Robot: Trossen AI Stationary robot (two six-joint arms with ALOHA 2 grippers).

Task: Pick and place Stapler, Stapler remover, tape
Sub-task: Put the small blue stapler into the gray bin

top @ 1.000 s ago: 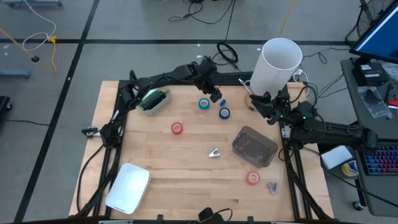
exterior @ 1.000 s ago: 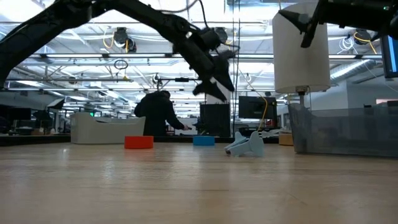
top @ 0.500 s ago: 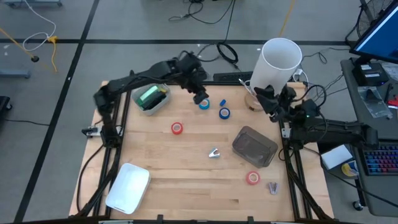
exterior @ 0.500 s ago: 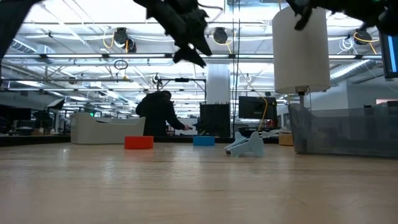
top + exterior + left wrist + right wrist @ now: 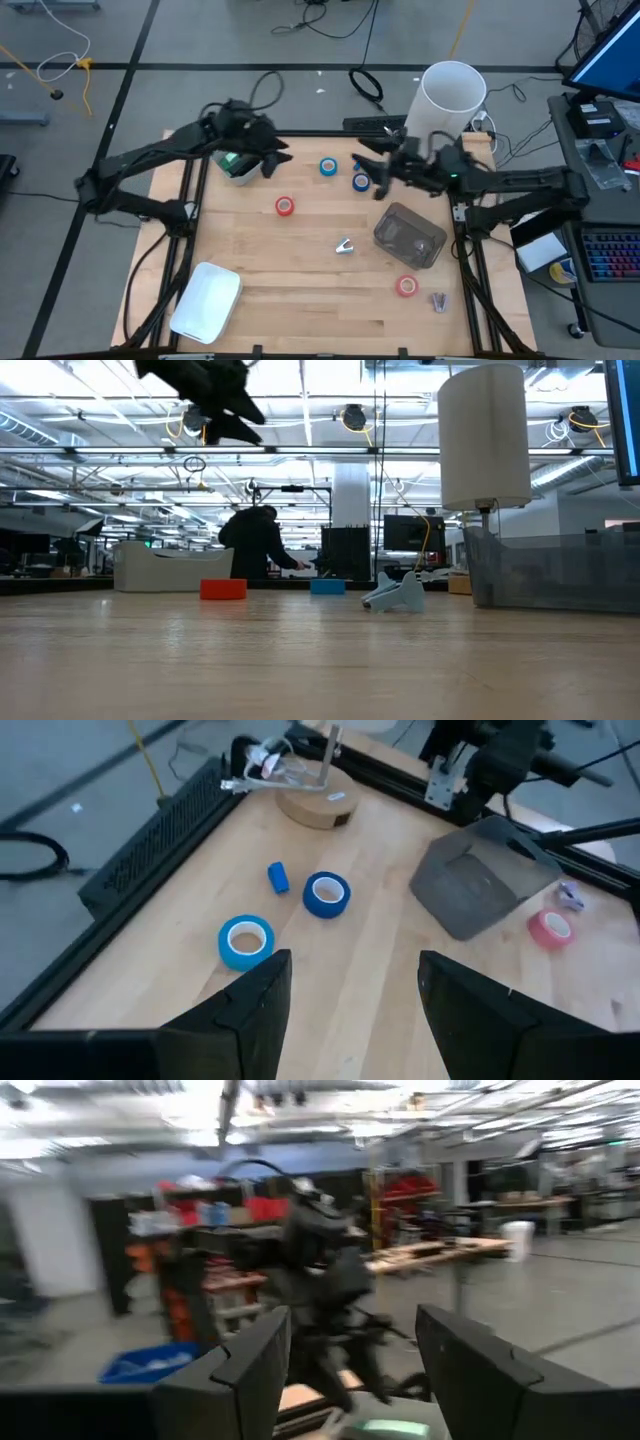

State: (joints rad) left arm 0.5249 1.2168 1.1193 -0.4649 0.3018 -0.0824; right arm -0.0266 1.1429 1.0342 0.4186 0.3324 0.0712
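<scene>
Pale wood forms the table (image 5: 300, 300), framed by black rails along its left and right edges. At the near left corner lies a white tray (image 5: 206, 300), with bare wood between it and everything else. Farther back on the left, a clear bin holding something green (image 5: 238, 163) sits under the left gripper (image 5: 270, 160), whose arm reaches in from the left edge, raised well above the wood; its fingers stand apart and hold nothing. Toward the middle lie a red tape roll (image 5: 285, 206), then two blue tape rolls (image 5: 328, 167) and (image 5: 360, 182) near the back edge. A small silver staple remover (image 5: 344, 246) rests alone in open wood at the centre. The right gripper (image 5: 372, 180) hangs over the second blue roll, arm stretched in from the right, fingers spread and empty. Right of centre sits a grey translucent box (image 5: 410, 235); in front of it lies another red tape roll (image 5: 406, 286). A tall white cylinder (image 5: 445, 105) stands at the back right. No writing can be read.
</scene>
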